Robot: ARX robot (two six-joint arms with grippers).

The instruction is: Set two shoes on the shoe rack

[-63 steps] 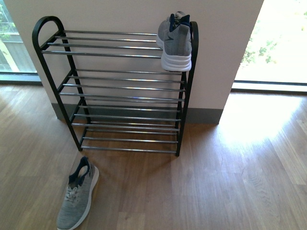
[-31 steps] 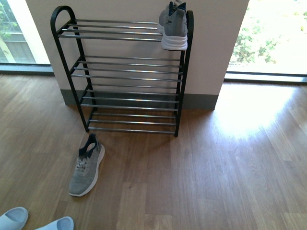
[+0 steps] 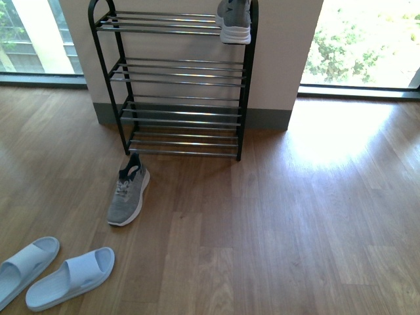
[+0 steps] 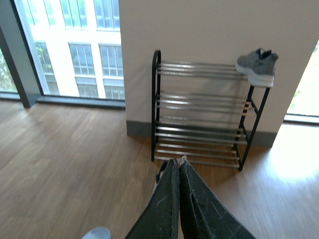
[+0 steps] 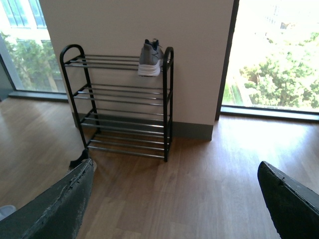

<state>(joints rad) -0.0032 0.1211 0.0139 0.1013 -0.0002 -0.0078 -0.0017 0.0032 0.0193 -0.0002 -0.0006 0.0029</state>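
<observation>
1. One grey knit sneaker with a thick white sole [image 3: 234,20] sits on the top tier of the black metal-framed shoe rack with thin silver bars [image 3: 244,98], at its right end, heel sole overhanging the front bar.
2. The second grey knit sneaker [image 3: 128,195] lies on the wooden plank floor [image 3: 275,223], just in front of the rack's lower left corner, upright on its sole.
3. The left pincer [image 4: 178,162] has its dark fingers pressed together with nothing between them. The floor sneaker lies directly beyond and below its tips; only a sliver of it shows past them in the left wrist view.
4. The right pincer [image 5: 174,199] stands spread wide and empty. From it, the floor sneaker [image 5: 82,160] lies off by its left-side finger, clearly farther away.
5. The shoe's long axis runs roughly toward the rack, navy-lined heel opening nearest the rack, toe pointing back toward the robot.
6. I judge the left arm the nearer one; it would have to part its fingers before descending across the shoe's width.
7. Two pale blue slide sandals [image 3: 49,270] lie apart from the sneaker, nearer the robot.
</observation>
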